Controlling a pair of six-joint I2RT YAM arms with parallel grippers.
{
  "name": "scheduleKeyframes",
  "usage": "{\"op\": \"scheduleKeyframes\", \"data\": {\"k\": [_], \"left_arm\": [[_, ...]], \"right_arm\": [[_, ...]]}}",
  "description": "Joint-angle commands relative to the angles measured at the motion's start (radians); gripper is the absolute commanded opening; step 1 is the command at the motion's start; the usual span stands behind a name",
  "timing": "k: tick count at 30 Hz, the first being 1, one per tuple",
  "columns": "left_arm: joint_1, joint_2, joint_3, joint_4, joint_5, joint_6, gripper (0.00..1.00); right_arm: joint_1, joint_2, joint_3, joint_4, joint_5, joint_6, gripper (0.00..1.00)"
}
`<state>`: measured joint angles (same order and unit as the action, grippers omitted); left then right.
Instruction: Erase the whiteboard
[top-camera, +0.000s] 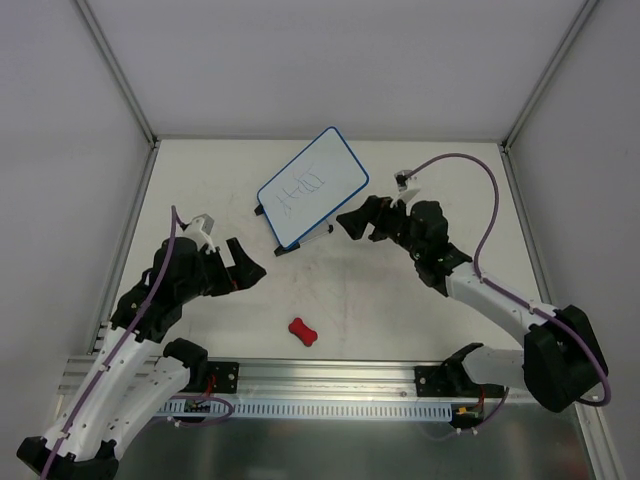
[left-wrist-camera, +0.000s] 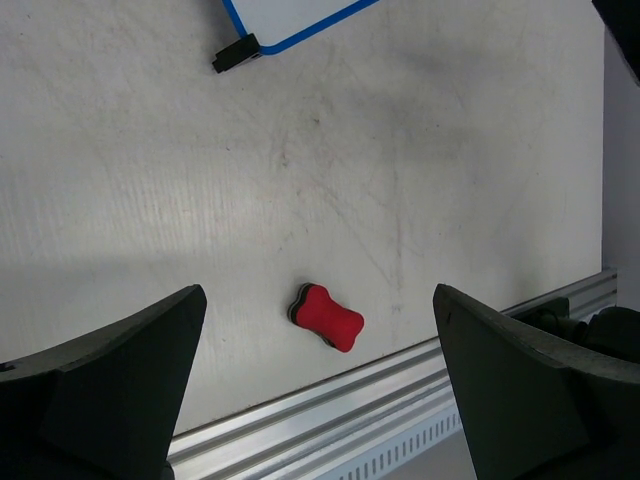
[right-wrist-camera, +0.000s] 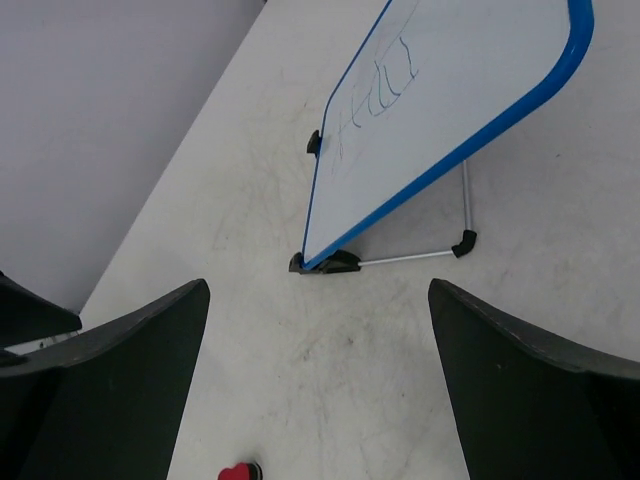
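One whiteboard (top-camera: 312, 187), far-centre of the table (top-camera: 420, 300), turned at an angle to the table edges. Blue frame, rounded corners. It's propped up tilted on a wire stand (right-wrist-camera: 410, 258) with small black feet (right-wrist-camera: 325, 263), so it's not lying flat. Blue scribbles (right-wrist-camera: 375, 115) across the middle of the face, not wiped. The rest of the face looks white.

Right gripper (top-camera: 356, 216) sits just beside the whiteboard's lower right edge, near the stand, tips aimed at it. Jaws spread wide, nothing between them. No contact with the whiteboard that I can see. Its wrist view shows the lower corner and feet ahead, framed between the two fingers (right-wrist-camera: 100, 400).

Red eraser (top-camera: 303, 331) lies on the table, near-centre, close to the aluminium rail (top-camera: 330, 378) and well apart from the whiteboard. Both grippers are apart from it.

Left gripper (top-camera: 248, 264) is off to the left, closer in than the whiteboard and farther out than the eraser. Jaws also spread wide, empty. Its wrist view looks down at the eraser on the table between the fingers, with one black foot and a corner of blue frame at the top edge.

Purple cable (top-camera: 496, 200) loops over the right arm. White walls (top-camera: 320, 60) on three sides.
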<state>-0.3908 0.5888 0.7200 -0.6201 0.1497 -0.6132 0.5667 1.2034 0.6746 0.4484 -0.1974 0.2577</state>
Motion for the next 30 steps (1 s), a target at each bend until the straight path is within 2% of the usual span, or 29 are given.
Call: {"op": "scheduleKeyframes", "data": {"k": [1,3,14,18,23,26,30], "left_arm": [[0.009,0.003,-0.019,0.011,0.025,-0.039,0.99],[0.009,-0.001,-0.036,0.01,0.025,-0.036,0.99],[0.0,-0.032,-0.07,0.011,-0.002,-0.085,0.99],[-0.074,0.022,-0.064,0.014,-0.08,-0.123,0.99],[-0.325,0.133,-0.001,0.02,-0.301,-0.2,0.99],[-0.397,0.215,0.033,0.022,-0.354,-0.237,0.99],[-0.421,0.258,0.053,0.031,-0.366,-0.249,0.99]], "right_arm": [[-0.022,0.067,0.072,0.153,-0.036,0.086,0.93],[-0.031,0.094,0.095,0.154,-0.014,0.092,0.9],[-0.07,0.248,0.217,0.15,0.033,0.147,0.9],[-0.076,0.289,0.227,0.151,0.036,0.132,0.9],[-0.087,0.34,0.229,0.182,0.041,0.121,0.9],[-0.09,0.346,0.208,0.203,0.046,0.121,0.9],[-0.108,0.361,0.204,0.249,0.044,0.121,0.9]]}}
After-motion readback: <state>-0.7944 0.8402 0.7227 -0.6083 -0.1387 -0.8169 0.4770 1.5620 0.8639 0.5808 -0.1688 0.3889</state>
